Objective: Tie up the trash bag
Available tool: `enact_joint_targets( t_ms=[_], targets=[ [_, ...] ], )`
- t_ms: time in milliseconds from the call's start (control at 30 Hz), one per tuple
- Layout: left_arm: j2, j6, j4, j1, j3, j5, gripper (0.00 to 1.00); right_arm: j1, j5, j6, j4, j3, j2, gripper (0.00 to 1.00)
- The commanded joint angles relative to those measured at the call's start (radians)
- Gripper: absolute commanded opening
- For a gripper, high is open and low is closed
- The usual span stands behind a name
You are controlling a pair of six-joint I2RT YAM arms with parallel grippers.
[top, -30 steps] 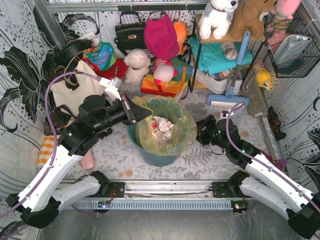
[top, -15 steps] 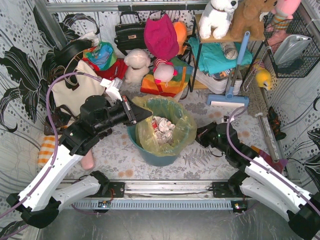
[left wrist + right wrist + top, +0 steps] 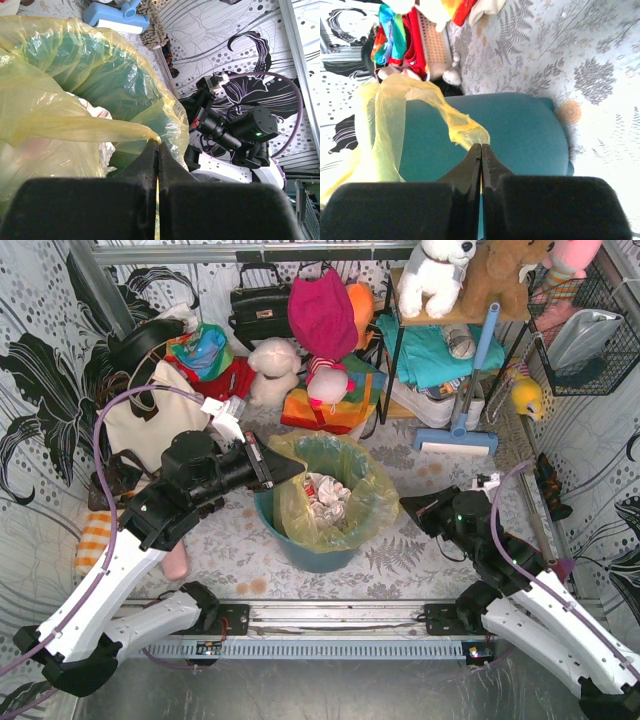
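The trash bag (image 3: 365, 502) is a thin yellow-green liner in the round teal bin (image 3: 315, 555), with crumpled white-and-red paper (image 3: 322, 495) showing inside. My left gripper (image 3: 298, 469) is shut on the bag's left rim, above the bin's left edge. In the left wrist view the film (image 3: 75, 115) runs taut into the tips of that gripper (image 3: 158, 144). My right gripper (image 3: 405, 504) is shut on the bag's right edge, just outside the bin. In the right wrist view a yellow strip of bag (image 3: 462, 127) is pinched at the tips of that gripper (image 3: 481, 146), in front of the bin wall (image 3: 520, 130).
Behind the bin lie plush toys (image 3: 275, 370), a black handbag (image 3: 258, 308) and a red bag (image 3: 322, 315). A blue sponge mop leans at the back right by a shelf rack (image 3: 440, 350). A cream tote (image 3: 150, 420) lies at the left.
The right gripper has shut on the bag's right edge and drawn back to the right, stretching the rim outward. The left gripper has stayed put, still gripping the left rim.
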Motion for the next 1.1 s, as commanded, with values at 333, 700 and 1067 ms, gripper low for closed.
enact_joint_targets(
  t_ms=[333, 700, 1067],
  targets=[
    [-0.004, 0.003, 0.035, 0.004, -0.005, 0.009, 0.0, 0.007, 0.15, -0.214, -0.267, 0.221, 0.116, 0.0],
    [-0.003, -0.004, 0.047, 0.004, -0.012, 0.011, 0.0, 0.007, -0.019, -0.236, -0.1, 0.169, 0.151, 0.53],
    [-0.008, -0.009, 0.05, 0.004, -0.01, 0.012, 0.0, 0.007, -0.147, -0.07, 0.169, -0.019, 0.177, 0.57]
  ],
)
